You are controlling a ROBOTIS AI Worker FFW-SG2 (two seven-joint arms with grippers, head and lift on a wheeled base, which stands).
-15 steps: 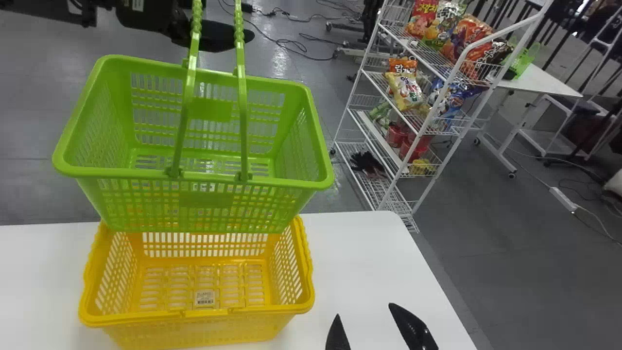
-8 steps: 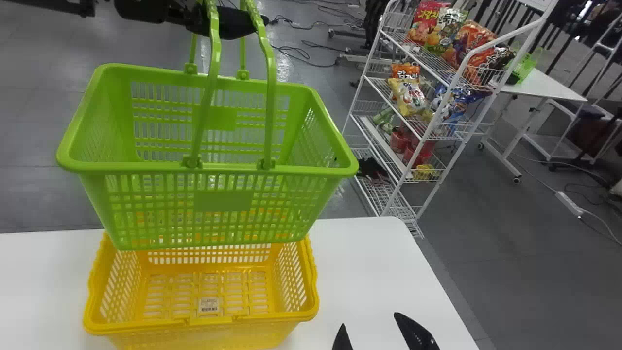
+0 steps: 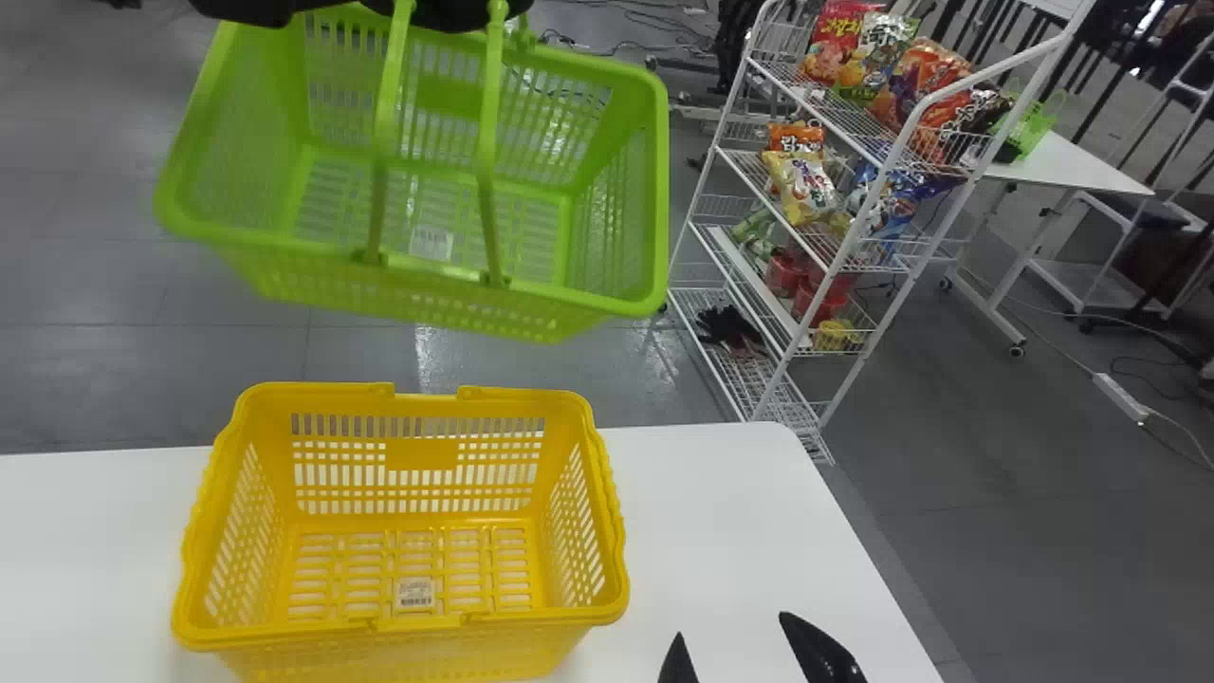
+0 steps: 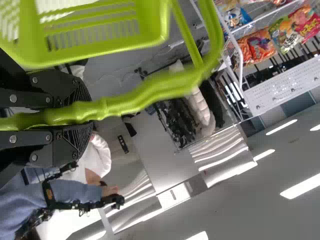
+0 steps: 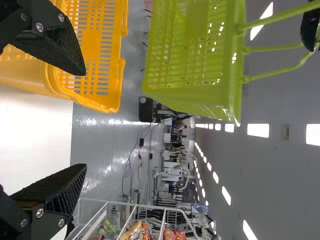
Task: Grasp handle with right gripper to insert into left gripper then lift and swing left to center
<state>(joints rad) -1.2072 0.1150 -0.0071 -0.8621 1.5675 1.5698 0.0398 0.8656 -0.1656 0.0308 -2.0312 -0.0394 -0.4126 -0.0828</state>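
While the white table [image 3: 702,531] spreads out below, the green basket [image 3: 616,218] hangs in the air, higher than the yellow basket [image 3: 423,455] on the tabletop. Its handle [image 4: 150,91] runs up from the rim to the left gripper [image 3: 460,13], whose fingers are closed around it, one on each side, with the basket beneath them. The right gripper [image 3: 730,628], beside the yellow basket and apart from the green one, has its fingers spread wide, holding nothing.
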